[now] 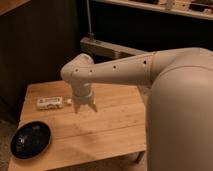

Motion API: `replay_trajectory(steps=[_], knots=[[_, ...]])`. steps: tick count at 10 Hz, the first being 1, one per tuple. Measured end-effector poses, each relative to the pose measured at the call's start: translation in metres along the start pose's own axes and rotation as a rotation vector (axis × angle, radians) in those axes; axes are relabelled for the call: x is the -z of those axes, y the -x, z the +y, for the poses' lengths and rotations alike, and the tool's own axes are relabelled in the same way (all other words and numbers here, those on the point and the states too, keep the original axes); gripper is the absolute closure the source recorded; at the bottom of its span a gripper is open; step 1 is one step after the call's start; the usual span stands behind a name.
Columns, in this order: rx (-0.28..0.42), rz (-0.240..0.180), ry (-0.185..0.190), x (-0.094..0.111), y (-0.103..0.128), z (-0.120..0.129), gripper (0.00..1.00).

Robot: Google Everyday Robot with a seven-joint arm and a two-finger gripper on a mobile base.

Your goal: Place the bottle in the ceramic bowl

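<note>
Here's the arm [125, 70], reaching in from the right across the wooden table [117, 127], and the gripper [85, 108] hangs over the boards with its fingers pointing straight down. The two fingers stand apart with clear space between them, and there's nothing in their grasp. Just to the gripper's left lies the bottle [50, 103], flat on its side on the tabletop near the back-left edge, its small white cap turned toward the gripper. The cap looks very close to the nearer finger, though the finger is well above it and they do not touch. Down at the front-left corner of the table sits the black bowl [31, 139], glossy and shallow, well apart from both the bottle and the gripper.
</note>
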Motion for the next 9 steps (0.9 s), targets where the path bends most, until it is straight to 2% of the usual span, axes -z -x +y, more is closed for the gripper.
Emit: replay_trajectory(steps=[9], knots=[[0.0, 0.0, 0.0, 0.0, 0.0, 0.0, 0.35]])
